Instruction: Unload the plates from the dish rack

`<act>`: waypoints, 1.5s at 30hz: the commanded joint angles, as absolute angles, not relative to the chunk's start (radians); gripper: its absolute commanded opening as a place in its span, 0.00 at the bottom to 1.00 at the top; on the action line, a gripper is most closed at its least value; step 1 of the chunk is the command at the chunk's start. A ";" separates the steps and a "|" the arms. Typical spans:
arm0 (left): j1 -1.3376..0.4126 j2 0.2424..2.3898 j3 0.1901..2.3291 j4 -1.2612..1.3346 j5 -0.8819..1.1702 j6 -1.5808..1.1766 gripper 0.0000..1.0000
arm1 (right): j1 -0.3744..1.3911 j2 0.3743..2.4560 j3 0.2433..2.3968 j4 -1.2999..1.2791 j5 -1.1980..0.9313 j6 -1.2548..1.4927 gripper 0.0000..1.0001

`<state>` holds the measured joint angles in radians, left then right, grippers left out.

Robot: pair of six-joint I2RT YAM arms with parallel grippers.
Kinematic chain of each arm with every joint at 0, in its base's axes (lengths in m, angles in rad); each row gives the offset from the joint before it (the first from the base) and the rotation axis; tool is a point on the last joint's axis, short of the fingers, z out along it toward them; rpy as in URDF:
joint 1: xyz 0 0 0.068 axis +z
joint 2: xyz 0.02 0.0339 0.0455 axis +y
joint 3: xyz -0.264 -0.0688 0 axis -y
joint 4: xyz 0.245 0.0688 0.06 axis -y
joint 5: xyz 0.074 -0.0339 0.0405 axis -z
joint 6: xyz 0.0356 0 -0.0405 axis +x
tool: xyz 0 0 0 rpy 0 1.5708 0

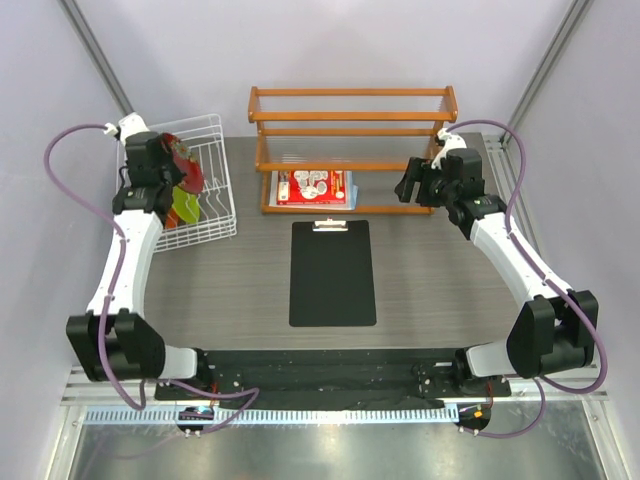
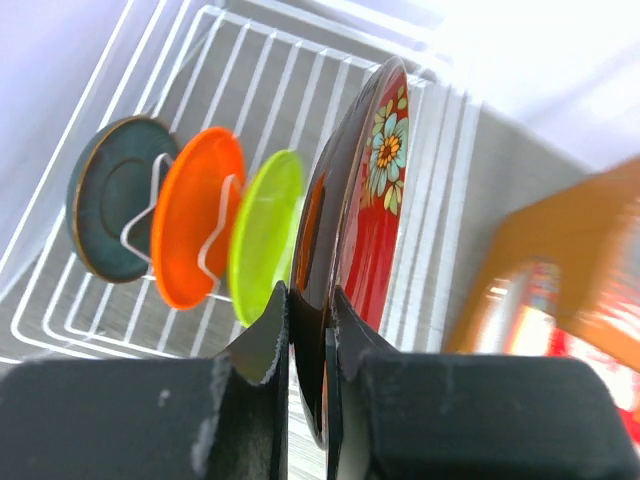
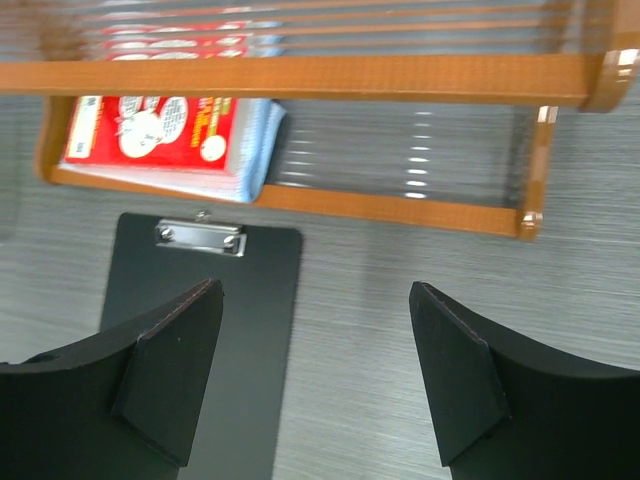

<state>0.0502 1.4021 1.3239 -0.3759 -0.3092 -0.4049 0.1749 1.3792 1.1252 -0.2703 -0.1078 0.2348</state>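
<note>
The white wire dish rack (image 1: 218, 196) stands at the table's back left. In the left wrist view three plates stand on edge between its tines (image 2: 270, 80): teal blue (image 2: 115, 200), orange (image 2: 190, 225) and lime green (image 2: 262, 230). My left gripper (image 2: 310, 310) is shut on the near rim of the dark red floral plate (image 2: 372, 200), one finger on each face. From above, that gripper (image 1: 165, 165) is over the rack with the red plate (image 1: 187, 166) beside it. My right gripper (image 3: 315, 370) is open and holds nothing, above the table near the shelf's right end (image 1: 408, 182).
An orange-brown wooden slatted shelf (image 1: 352, 120) stands at the back centre, with a red printed packet (image 1: 312, 187) on its lower level. A black clipboard (image 1: 333, 272) lies flat mid-table, in front of the shelf.
</note>
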 commanded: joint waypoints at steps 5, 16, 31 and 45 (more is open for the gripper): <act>0.037 1.218 1.177 -0.241 0.076 -0.612 0.00 | 0.183 1.336 1.075 -0.108 -0.398 0.377 0.78; -0.231 1.161 0.893 0.077 0.207 -0.825 0.00 | 0.359 1.374 0.934 0.207 -0.578 0.627 0.80; -0.402 1.247 0.808 0.299 0.204 -0.930 0.00 | 0.396 1.535 0.844 0.518 -0.635 0.758 0.81; -0.480 1.266 0.779 0.292 0.150 -0.918 0.00 | 0.388 1.669 0.878 0.635 -0.695 0.802 0.01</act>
<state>-0.4503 1.2919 0.7486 0.2005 0.1658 -0.9367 0.3676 1.7084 0.8883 0.5491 -0.7532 0.8410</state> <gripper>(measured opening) 0.109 0.100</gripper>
